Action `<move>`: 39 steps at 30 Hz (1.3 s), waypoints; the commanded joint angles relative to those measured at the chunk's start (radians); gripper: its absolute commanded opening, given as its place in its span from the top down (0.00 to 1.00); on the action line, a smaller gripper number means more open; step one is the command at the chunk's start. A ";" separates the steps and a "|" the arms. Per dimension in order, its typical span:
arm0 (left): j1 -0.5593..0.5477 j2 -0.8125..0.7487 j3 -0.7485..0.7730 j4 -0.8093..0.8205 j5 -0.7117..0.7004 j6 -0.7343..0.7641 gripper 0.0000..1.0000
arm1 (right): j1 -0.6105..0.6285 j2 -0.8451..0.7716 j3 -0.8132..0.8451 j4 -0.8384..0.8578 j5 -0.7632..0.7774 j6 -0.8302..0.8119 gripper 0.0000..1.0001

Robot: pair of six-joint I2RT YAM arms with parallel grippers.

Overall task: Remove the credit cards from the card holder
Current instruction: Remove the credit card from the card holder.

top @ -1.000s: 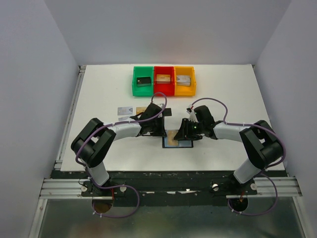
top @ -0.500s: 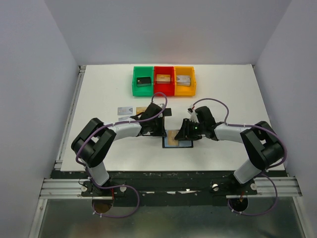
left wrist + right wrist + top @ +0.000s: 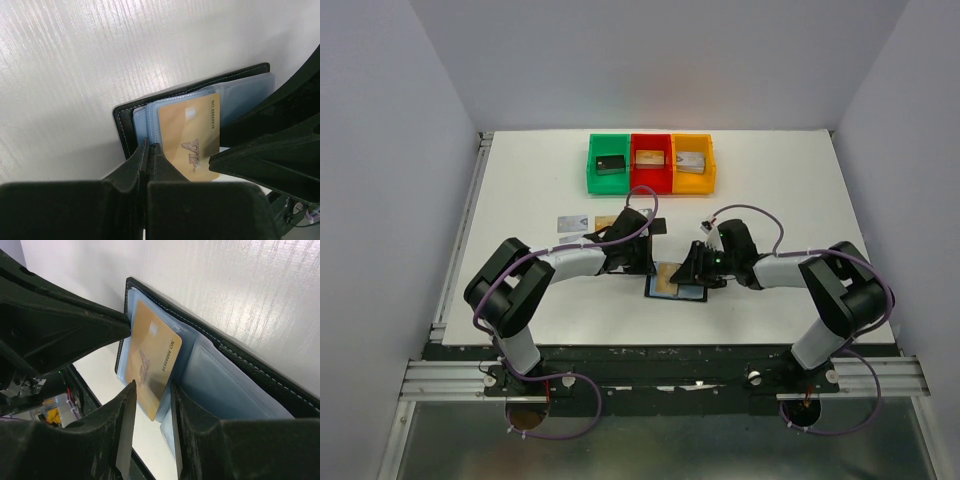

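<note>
While the left gripper [image 3: 148, 148] pushes tight-together fingers on the flat black wallet [image 3: 125, 125], the right gripper [image 3: 152, 388] holds fingers half apart around the smooth gold card [image 3: 150, 347]; squeezing, cannot tell.

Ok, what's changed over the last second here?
The right fingers, straddling the gold card, shifted slightly toward the near edge, and the wallet twisted a little. The left fingers, shut at the wallet's edge, the bins and the loose cards stayed put.
</note>
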 commanded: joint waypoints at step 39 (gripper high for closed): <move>-0.056 0.052 -0.021 -0.013 -0.018 0.029 1.00 | -0.025 0.150 -0.065 0.460 -0.145 0.238 0.61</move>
